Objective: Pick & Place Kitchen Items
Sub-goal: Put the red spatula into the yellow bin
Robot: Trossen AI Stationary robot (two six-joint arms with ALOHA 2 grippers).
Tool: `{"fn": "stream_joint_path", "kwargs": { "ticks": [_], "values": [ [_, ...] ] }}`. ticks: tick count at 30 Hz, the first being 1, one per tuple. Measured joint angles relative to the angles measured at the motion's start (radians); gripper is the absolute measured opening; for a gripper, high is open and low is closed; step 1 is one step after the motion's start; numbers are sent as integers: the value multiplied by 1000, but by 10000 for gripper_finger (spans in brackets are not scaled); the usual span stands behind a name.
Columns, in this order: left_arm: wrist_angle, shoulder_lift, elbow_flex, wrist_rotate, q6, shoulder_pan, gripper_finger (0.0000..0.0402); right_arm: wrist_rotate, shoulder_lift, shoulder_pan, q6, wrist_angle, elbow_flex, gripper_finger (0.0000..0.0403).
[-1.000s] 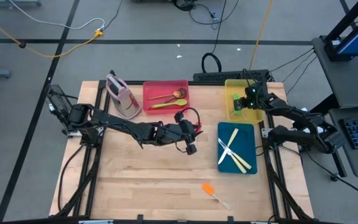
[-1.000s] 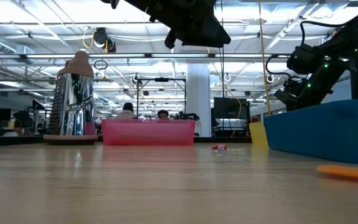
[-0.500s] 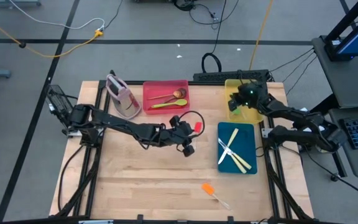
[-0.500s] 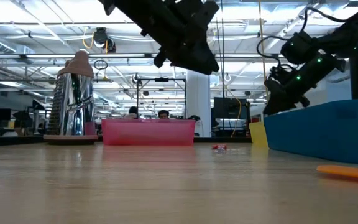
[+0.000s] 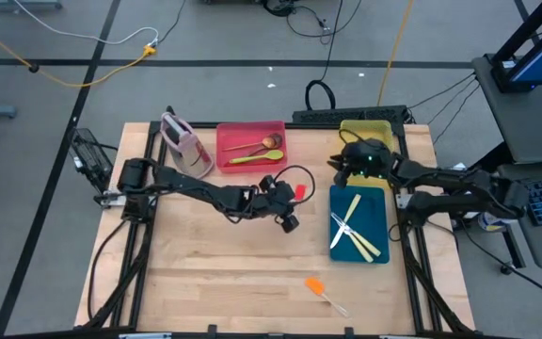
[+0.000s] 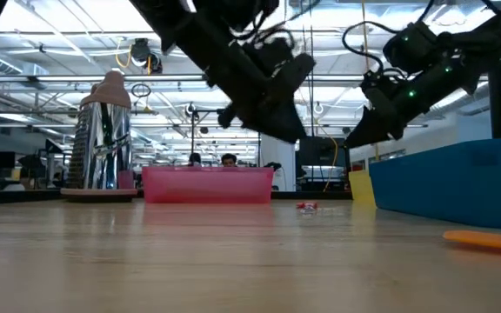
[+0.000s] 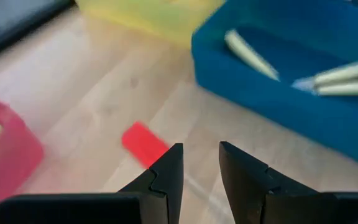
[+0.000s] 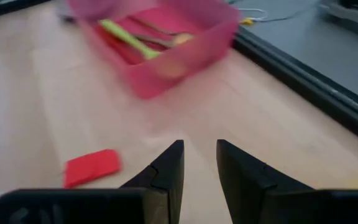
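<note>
A clear-handled spatula with a red head (image 5: 299,191) lies flat on the wooden table between the red tray (image 5: 250,127) and the blue tray (image 5: 376,202); its head also shows in the left wrist view (image 7: 143,142), the right wrist view (image 8: 92,167) and the low view (image 6: 307,206). My left gripper (image 5: 287,218) hovers just near of it, narrowly open and empty (image 7: 201,167). My right gripper (image 5: 340,169) hovers to its right, narrowly open and empty (image 8: 199,163). An orange-headed spatula (image 5: 320,290) lies near the front edge. A wooden and a green spoon (image 5: 252,151) lie in the red tray, cream-handled knives (image 5: 354,226) in the blue tray.
The yellow tray (image 5: 370,127) stands at the far right, partly under my right arm. The pink-and-grey upright container (image 5: 184,146) stands at the far left. Bare wood lies open toward the table's near and left sides. People show far back in the room (image 6: 207,160).
My right gripper has left the yellow tray and swung toward the table's left and up, ending beside the blue tray's far end. My left gripper has come lower over the table near the red spatula head. The utensils have not moved.
</note>
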Motion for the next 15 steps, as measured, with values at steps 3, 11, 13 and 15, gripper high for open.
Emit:
{"fn": "stream_joint_path", "kwargs": {
  "ticks": [3, 11, 13, 15],
  "values": [
    [17, 24, -1, 27, -3, 11, 109, 0, 0, 58, 0, 0, 0, 86],
    [37, 74, -2, 37, 45, 38, 139, 0, 0, 189, 0, -3, 0, 86],
    [47, 78, 0, 35, 64, 47, 161, 0, 0, 214, 1, -6, 0, 86],
    [62, 79, -1, 35, 77, 54, 184, 1, 0, 234, 3, -6, 0, 86]
  ]
}}
